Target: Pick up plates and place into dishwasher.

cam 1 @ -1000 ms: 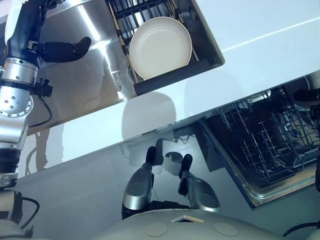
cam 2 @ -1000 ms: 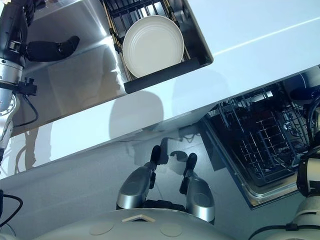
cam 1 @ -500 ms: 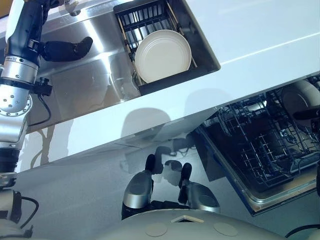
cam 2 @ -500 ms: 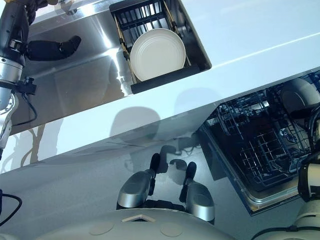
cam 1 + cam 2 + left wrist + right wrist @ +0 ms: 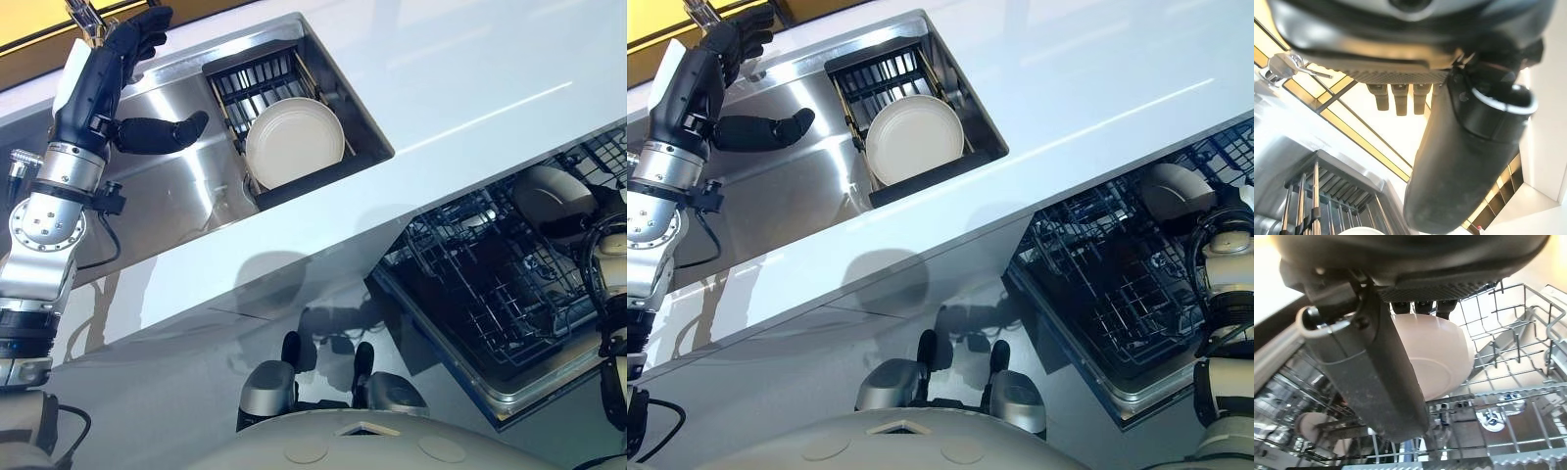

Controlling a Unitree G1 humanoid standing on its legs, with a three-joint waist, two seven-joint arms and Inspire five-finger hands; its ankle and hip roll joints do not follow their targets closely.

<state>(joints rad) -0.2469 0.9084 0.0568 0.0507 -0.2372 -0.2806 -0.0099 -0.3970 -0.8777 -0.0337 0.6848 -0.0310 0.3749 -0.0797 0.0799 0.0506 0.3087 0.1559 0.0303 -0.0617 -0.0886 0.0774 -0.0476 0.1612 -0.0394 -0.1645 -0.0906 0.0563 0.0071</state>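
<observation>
Right hand (image 5: 1376, 382) open, having let go of a plate (image 5: 1437, 357) in the dishwasher rack (image 5: 1518, 372)

Draw the open hand away from the plate (left hand (image 5: 118, 59), fingers relaxed, idles above the sink (image 5: 176, 186)).

I count two plates: one plate (image 5: 294, 142) lies in the black rack (image 5: 257, 80) in the sink (image 5: 186, 186), the other plate (image 5: 1442, 355) is at my right hand (image 5: 1371, 382) in the dishwasher basket (image 5: 490, 294). I see one sink, one black drying rack in it, one faucet (image 5: 1288, 66), and one wire dishwasher basket pulled out. Two hands show: my left hand (image 5: 113, 59) above the sink, the right one at the dishwasher. One white counter (image 5: 470, 69) runs between them.
</observation>
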